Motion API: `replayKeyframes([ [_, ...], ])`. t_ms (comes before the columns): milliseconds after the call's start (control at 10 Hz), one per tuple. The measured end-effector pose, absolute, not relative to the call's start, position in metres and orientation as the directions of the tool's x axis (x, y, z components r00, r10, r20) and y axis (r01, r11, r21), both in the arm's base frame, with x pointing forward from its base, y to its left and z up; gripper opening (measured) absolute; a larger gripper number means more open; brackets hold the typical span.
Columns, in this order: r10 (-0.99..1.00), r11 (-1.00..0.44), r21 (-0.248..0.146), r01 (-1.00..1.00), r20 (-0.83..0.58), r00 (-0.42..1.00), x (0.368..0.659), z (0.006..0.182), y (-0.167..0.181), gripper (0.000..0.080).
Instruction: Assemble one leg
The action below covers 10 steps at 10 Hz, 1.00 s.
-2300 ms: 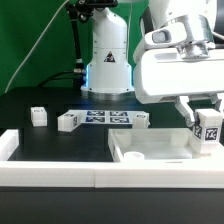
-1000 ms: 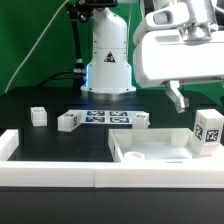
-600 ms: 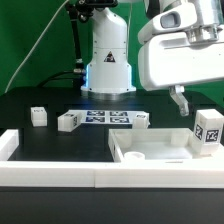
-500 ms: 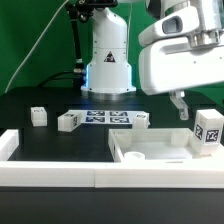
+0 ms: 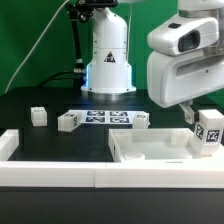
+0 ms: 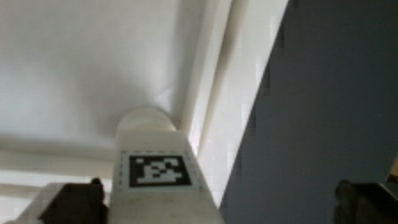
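Note:
A leg [image 5: 208, 128], a small white post with black-and-white tags, stands upright at the corner of the white panel [image 5: 150, 150] on the exterior view's right. My gripper [image 5: 191, 111] hangs just above it, a little to the exterior view's left, open and empty. In the wrist view the leg [image 6: 160, 165] shows its tagged face below the gripper [image 6: 222, 205], between the two widely spread dark fingers [image 6: 71, 202] and closer to one of them. The panel's surface [image 6: 89, 80] and its rim lie behind the leg. Three more legs lie on the table [image 5: 38, 116], [image 5: 68, 121], [image 5: 140, 120].
The marker board [image 5: 105, 118] lies flat between the loose legs, in front of the robot's white base [image 5: 108, 60]. A white rail [image 5: 60, 172] runs along the table's front edge, with a raised end at the exterior view's left. Black table [image 6: 338, 100] borders the panel.
The gripper, earlier around the upright leg, let go and rose. Over the last second it has shifted toward the exterior view's right, above the leg. The leg has stayed upright.

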<state>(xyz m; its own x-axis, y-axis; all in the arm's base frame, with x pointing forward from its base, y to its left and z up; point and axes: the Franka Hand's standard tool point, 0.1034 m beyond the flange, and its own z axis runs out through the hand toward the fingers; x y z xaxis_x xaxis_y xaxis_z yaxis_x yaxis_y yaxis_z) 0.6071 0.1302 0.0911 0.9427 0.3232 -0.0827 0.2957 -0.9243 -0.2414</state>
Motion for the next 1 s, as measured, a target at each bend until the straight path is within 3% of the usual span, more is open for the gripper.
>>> replayKeyframes([
  [200,0.319,-0.926,-0.239,0.292,-0.08,0.945,0.608,0.09,0.128,0.0649],
  [500,0.215,-0.958,-0.192,0.211,0.0,0.977,0.619,0.086,0.112,0.0649],
  [1000,0.201,-0.962,-0.191,0.197,-0.001,0.98,0.617,0.083,0.111,0.0649],
])
